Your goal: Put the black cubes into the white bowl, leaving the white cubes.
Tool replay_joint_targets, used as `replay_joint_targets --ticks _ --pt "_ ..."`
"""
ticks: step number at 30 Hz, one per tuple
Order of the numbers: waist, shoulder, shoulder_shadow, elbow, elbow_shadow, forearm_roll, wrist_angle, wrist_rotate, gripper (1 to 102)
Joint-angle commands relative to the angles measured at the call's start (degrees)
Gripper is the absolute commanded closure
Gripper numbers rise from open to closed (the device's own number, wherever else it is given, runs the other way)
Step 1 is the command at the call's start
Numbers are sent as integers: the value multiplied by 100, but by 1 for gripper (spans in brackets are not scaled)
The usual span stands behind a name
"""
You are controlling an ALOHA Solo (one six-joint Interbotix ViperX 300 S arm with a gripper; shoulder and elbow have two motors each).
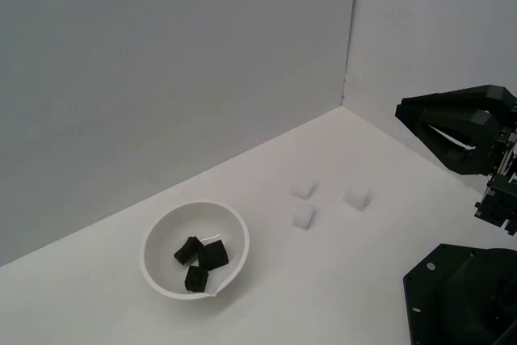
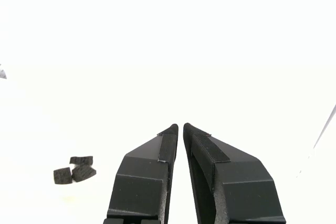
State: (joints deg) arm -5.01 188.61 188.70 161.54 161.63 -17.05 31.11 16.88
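On my exterior feed, the white bowl [image 1: 195,250] sits toward the left of the worktop [image 1: 339,224], all three black cubes [image 1: 202,262] inside it. Further right lie the three white cubes [image 1: 302,215], close together (pale against white, edges faint). At the right edge my pincer [image 2: 181,125] is cropped; the wrist camera shows its tips nearly together, holding nothing.

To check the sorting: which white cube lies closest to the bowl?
The white cube nearest the camera; the other two sit farther from the bowl.
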Motion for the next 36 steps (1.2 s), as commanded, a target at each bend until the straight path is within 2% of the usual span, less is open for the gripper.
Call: replay_joint_targets --ticks 1,6,36 --pt "97 141 149 9 -26 -18 26 35 100" --pt "422 422 431 9 -18 -18 88 35 100" --pt "501 1011 1002 53 18 -18 229 26 100"
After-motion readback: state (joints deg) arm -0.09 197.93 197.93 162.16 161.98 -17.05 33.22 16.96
